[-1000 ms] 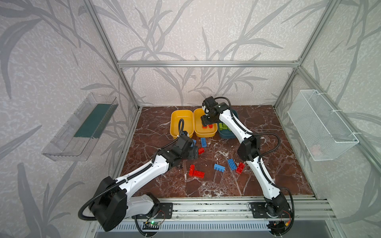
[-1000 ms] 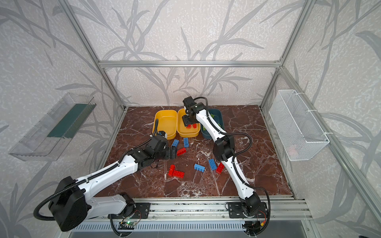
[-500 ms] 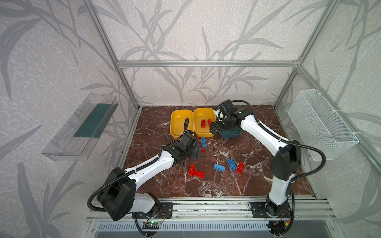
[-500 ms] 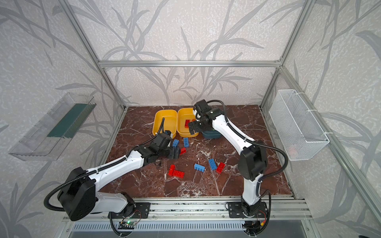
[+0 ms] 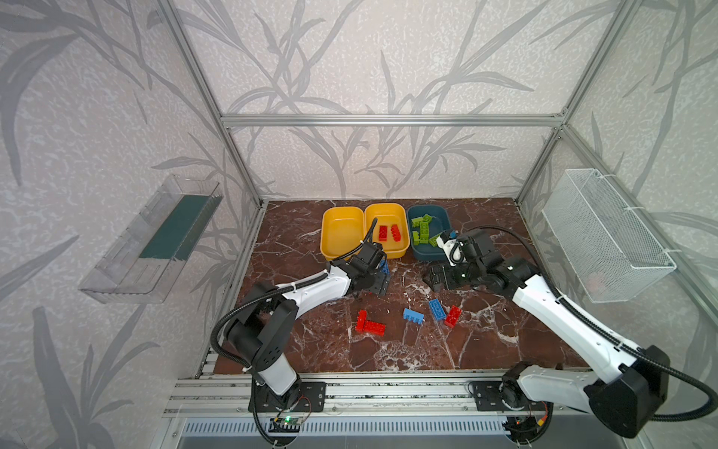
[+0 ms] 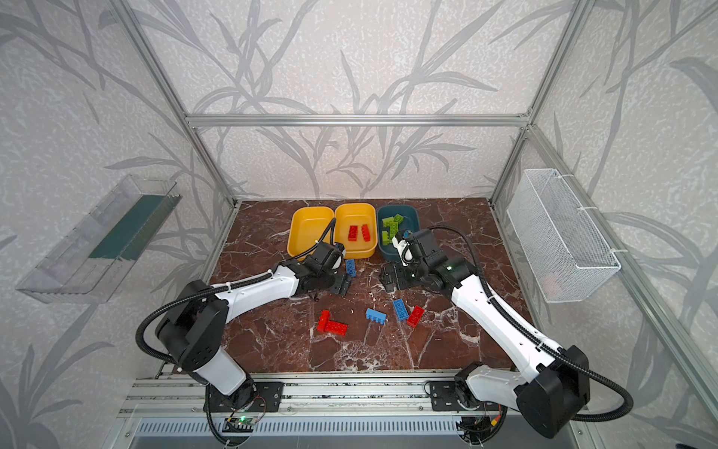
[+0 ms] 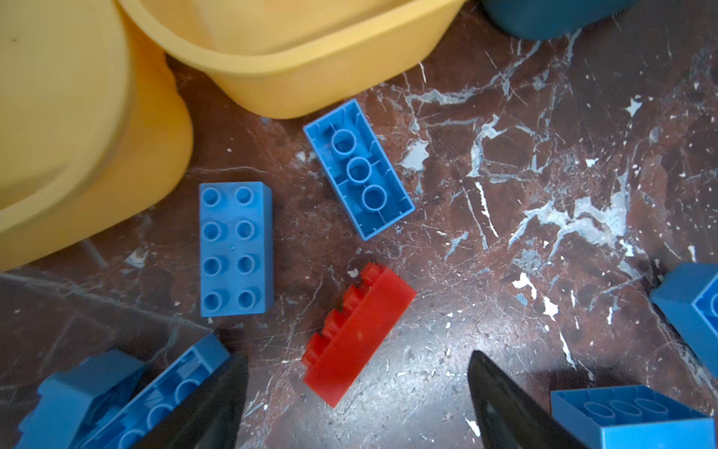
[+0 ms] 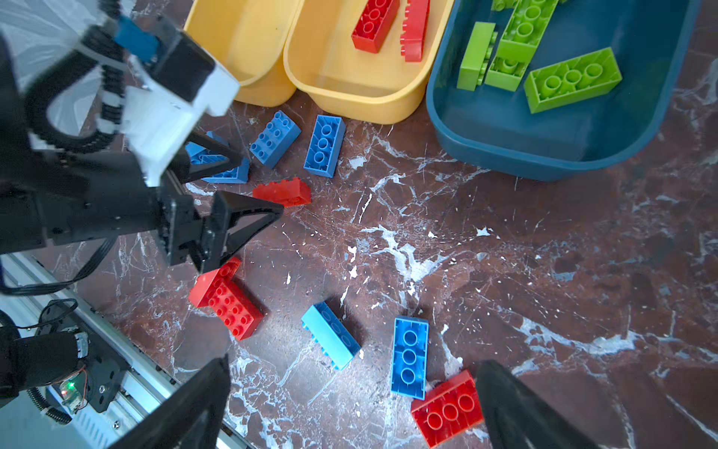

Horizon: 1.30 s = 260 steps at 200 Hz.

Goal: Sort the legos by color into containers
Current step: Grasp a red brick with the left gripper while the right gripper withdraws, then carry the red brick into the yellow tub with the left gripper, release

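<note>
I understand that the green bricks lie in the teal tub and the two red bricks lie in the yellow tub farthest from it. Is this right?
Not quite: the two red bricks lie in the yellow tub directly beside the teal tub, as both top views show. The green bricks are in the teal tub.

tubs [image 5: 344,233]: row at table [image 5: 485,342] rear | loose bricks [image 5: 413,315]: before tubs | tray [image 5: 155,248]: left wall | basket [image 5: 606,237]: right wall

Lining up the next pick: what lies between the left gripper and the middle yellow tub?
Left wrist view: a red brick on its side by the left gripper, then a studs-up blue brick and an upturned blue brick.
</note>
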Motion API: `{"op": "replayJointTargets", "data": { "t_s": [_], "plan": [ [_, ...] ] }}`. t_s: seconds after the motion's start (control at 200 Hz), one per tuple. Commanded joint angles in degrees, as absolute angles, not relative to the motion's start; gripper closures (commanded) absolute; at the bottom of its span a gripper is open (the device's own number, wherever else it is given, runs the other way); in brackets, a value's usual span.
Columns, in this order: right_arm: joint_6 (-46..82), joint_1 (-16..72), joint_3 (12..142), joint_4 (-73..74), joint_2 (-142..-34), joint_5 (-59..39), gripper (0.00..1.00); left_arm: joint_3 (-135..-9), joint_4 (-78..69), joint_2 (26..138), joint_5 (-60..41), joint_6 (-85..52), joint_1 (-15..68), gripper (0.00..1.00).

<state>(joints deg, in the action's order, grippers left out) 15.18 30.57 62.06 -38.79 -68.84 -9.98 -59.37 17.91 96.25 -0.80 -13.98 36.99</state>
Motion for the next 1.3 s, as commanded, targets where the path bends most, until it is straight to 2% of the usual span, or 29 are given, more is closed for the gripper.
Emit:
{"op": "replayJointTargets", "data": {
  "t_s": [0.0, 0.125, 0.385, 0.455, 0.66, 0.815, 0.875, 0.95, 1.125, 1.295],
  "plan": [
    [15.6, 30.2, 60.4, -38.5, -66.5, -10.9, 0.01, -61.4, 18.4, 98.2, -3.9, -9.9, 36.7, 0.15],
    [15.6, 30.1, 59.2, -38.8, -64.9, -10.6, 0.01, -63.1, 19.6, 101.0, -5.9, -9.7, 36.7, 0.30],
    [15.4, 29.7, 57.6, -39.4, -63.4, -9.4, 0.01, -63.4, 20.4, 103.7, -6.7, -10.6, 36.7, 0.43],
    [15.5, 29.6, 57.6, -39.4, -63.3, -9.3, 0.01, -63.1, 20.4, 103.7, -6.8, -11.3, 36.7, 0.53],
    [15.6, 29.4, 57.5, -39.1, -63.1, -9.1, 0.01, -60.3, 19.3, 102.8, -5.7, -14.1, 36.7, 0.59],
    [15.4, 29.3, 57.1, -38.8, -62.9, -9.1, 0.01, -59.0, 18.2, 103.4, -5.6, -16.3, 36.8, 0.60],
    [15.4, 29.3, 56.9, -38.7, -62.7, -9.1, 0.01, -58.8, 17.8, 103.6, -4.9, -17.1, 36.8, 0.65],
    [15.3, 29.2, 56.9, -38.7, -62.3, -9.1, 0.01, -59.5, 18.7, 103.4, -3.7, -18.0, 36.8, 0.75],
    [15.3, 29.0, 56.3, -39.0, -60.7, -9.0, 0.01, -64.4, 22.9, 101.9, 0.3, -19.6, 36.8, 0.87],
    [15.7, 28.8, 55.6, -39.2, -59.3, -9.5, 0.01, -76.7, 29.5, 104.9, 3.7, -19.4, 36.7, 0.88]
  ]
}}
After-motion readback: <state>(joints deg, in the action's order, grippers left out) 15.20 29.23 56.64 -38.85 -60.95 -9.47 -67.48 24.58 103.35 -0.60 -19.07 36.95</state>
